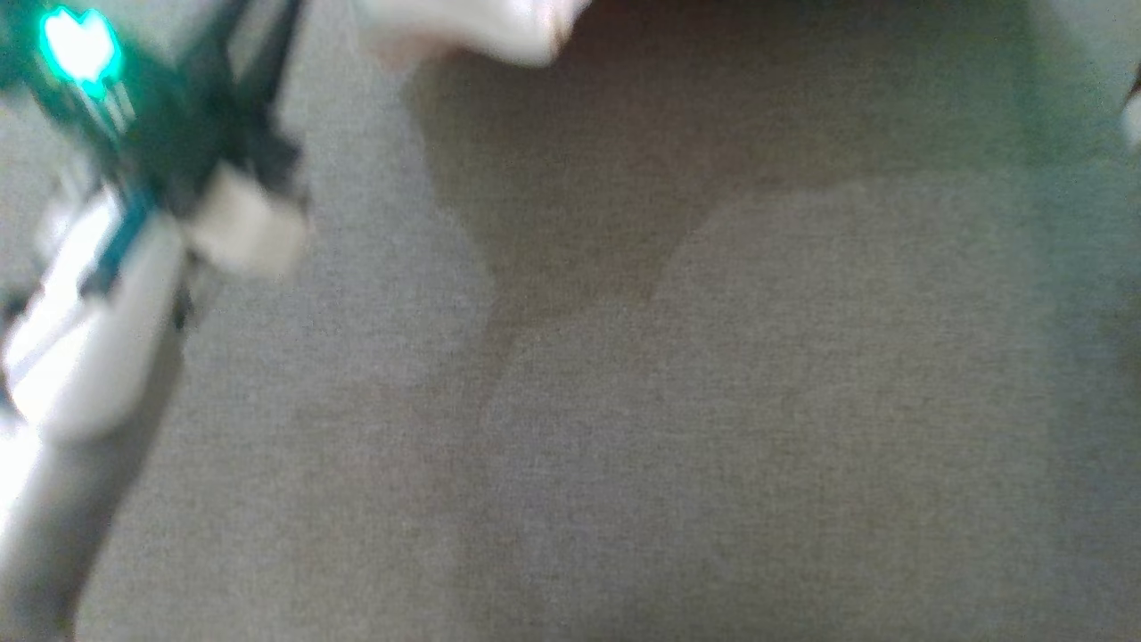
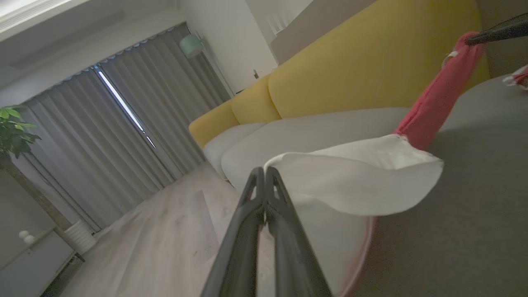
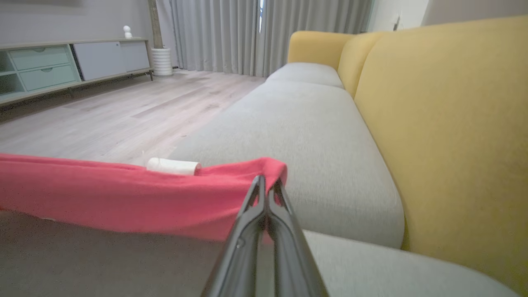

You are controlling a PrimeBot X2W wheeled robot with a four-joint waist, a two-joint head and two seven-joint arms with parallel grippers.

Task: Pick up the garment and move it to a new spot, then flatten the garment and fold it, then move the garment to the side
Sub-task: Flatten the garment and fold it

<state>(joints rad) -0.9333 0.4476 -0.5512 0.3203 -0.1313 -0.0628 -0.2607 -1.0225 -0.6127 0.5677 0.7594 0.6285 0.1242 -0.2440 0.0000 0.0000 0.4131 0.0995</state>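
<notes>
L gripper (image 2: 264, 175) pinching garment (image 2: 359, 177) white edge; R gripper (image 3: 267, 183) clamping red edge; sofa (image 3: 305, 136) seat lying open mid-frame.

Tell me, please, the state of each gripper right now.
Left gripper: shut on the garment, white part.
Right gripper: shut on the garment, red part.

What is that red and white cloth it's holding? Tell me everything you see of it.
The garment is soft cloth, part white, part coral red, with white trim. It is bunched, not flat, stretched between both grippers: the left gripper pinches a white corner, the right gripper a red corner. It hangs over the grey sofa seat; whether its lower edge touches the seat is unclear.
</notes>
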